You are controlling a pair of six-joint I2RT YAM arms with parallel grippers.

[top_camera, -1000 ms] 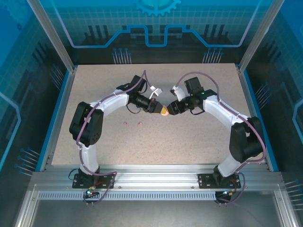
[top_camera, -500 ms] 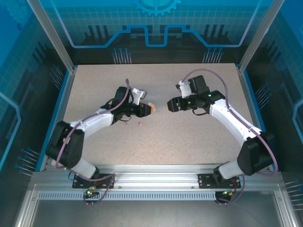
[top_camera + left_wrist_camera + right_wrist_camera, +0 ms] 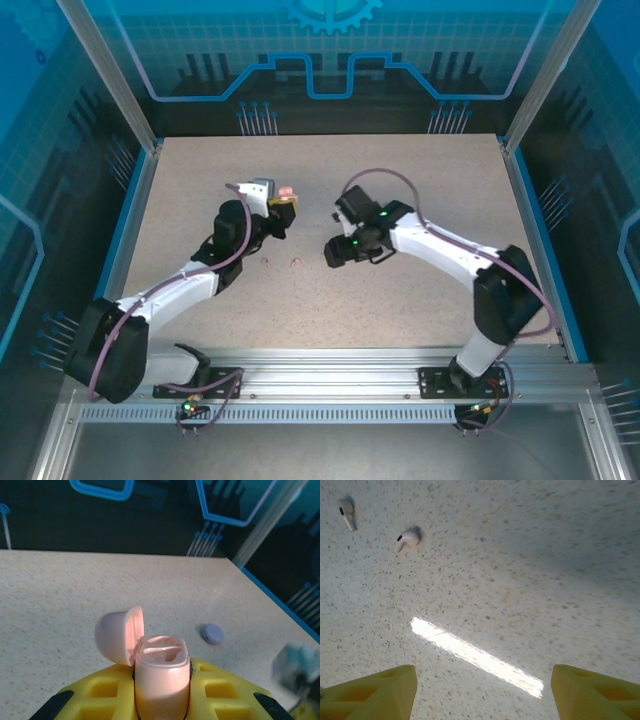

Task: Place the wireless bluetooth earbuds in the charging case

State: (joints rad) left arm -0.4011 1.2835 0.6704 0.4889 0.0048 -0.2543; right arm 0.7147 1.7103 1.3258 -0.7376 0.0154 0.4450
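Note:
My left gripper (image 3: 282, 205) is shut on an open pale pink charging case (image 3: 287, 193), held up above the table. In the left wrist view the case (image 3: 161, 677) stands upright between the yellow fingers (image 3: 95, 695), its lid (image 3: 119, 635) flipped back to the left and its wells empty. Two pale earbuds (image 3: 265, 261) (image 3: 295, 262) lie side by side on the table in front of that gripper. My right gripper (image 3: 332, 252) hovers just right of them, open with nothing between its fingers (image 3: 370, 692). Both earbuds (image 3: 347, 512) (image 3: 407, 538) lie ahead of it on the left.
A small round purple-grey case (image 3: 212, 633) lies on the speckled table (image 3: 420, 300) beyond the pink one. Blue rails edge the table on both sides, and the arm bases stand at the near edge.
The two grippers met at the case a second ago. The left has since carried it back and to the left; the right has opened wider and moved left and nearer, beside the earbuds.

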